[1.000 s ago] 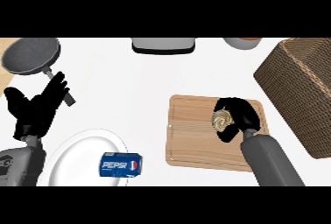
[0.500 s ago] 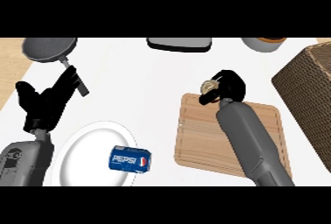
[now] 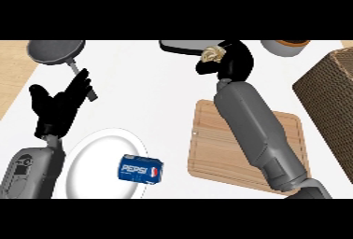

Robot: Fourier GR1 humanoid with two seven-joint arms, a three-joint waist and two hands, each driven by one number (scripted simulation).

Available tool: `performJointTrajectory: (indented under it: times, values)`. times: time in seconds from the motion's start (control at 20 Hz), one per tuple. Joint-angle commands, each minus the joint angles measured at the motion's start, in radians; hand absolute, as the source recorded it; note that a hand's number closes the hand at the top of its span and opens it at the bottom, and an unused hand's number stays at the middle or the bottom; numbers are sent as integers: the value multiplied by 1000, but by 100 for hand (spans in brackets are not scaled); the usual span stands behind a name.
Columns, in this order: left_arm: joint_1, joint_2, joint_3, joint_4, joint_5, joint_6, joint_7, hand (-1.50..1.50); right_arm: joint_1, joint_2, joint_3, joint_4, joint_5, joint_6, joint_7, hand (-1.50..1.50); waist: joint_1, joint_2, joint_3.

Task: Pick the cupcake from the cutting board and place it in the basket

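Note:
My right hand is raised toward the far side of the counter, with its fingers curled round the pale cupcake. The cupcake is lifted off the wooden cutting board, which lies under my right forearm with nothing else visible on it. The brown woven basket stands at the right edge, to the right of the hand. My left hand is open with fingers up at the left, above the white plate.
A white plate at the lower left carries a blue Pepsi can. A dark frying pan sits far left. A grey dish and an orange-topped bowl line the far edge.
My right hand has lifted the cupcake off the cutting board and carried it up and away from me. The whole view has shifted, so objects sit further right.

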State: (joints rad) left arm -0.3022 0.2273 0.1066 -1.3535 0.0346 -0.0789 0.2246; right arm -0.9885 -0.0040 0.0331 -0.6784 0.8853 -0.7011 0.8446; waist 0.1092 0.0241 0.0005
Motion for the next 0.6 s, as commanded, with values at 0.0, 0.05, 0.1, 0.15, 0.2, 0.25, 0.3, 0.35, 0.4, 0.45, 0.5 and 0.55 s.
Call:
performJointTrajectory:
  times: [0.0, 0.05, 0.1, 0.15, 0.2, 0.25, 0.3, 0.35, 0.4, 0.45, 0.5, 0.55]
  values:
    - [21, 0, 2, -1, -5, 0, -21, 0, -143, 4, 63, 68, 86, -190, 127, 150, 4, -6, -3]
    - [-20, 7, 11, 12, 7, -2, 14, 0, -139, 4, 105, 87, 98, -228, 152, 150, -13, -9, -2]
    - [-22, 11, 10, -15, -6, 19, 38, 0, -189, 4, 48, 126, 155, -229, 169, 150, -28, -9, -2]
    - [-9, -17, -5, -4, -13, 31, 26, 0, -227, 4, 63, 147, 168, -225, 229, 150, -33, -11, -3]
    - [3, -15, -4, 16, -29, 40, 1, 0, -262, 4, 50, 170, 186, -223, 255, 150, -42, -10, -3]
    - [68, 22, 14, -13, 1, -15, -18, 0, -274, 4, 78, 183, 232, -217, 334, 150, -39, -20, -4]
    - [27, 43, 42, -20, 14, -5, 25, 0, -331, -16, 27, 206, 252, -181, 334, 150, -55, -18, -3]
    - [8, -12, 16, 4, -14, 47, 22, 0, -354, 4, 41, 240, 283, -181, 387, 150, -63, -16, -3]
    - [56, 26, 38, -9, 14, -5, -9, 0, -372, 4, 50, 255, 314, -184, 412, 150, -60, -18, -3]
    - [19, 31, 45, 25, 7, 3, -4, 0, -387, -9, 26, 281, 325, -185, 415, 150, -68, -13, -3]
    - [33, 10, 21, -39, -1, 21, 28, 0, -387, -43, 5, 296, 317, -175, 399, 150, -62, -15, -2]
    - [-2, 20, 46, 39, -18, 41, -11, 0, -437, -39, 11, 292, 336, -116, 424, 150, -84, -16, -3]
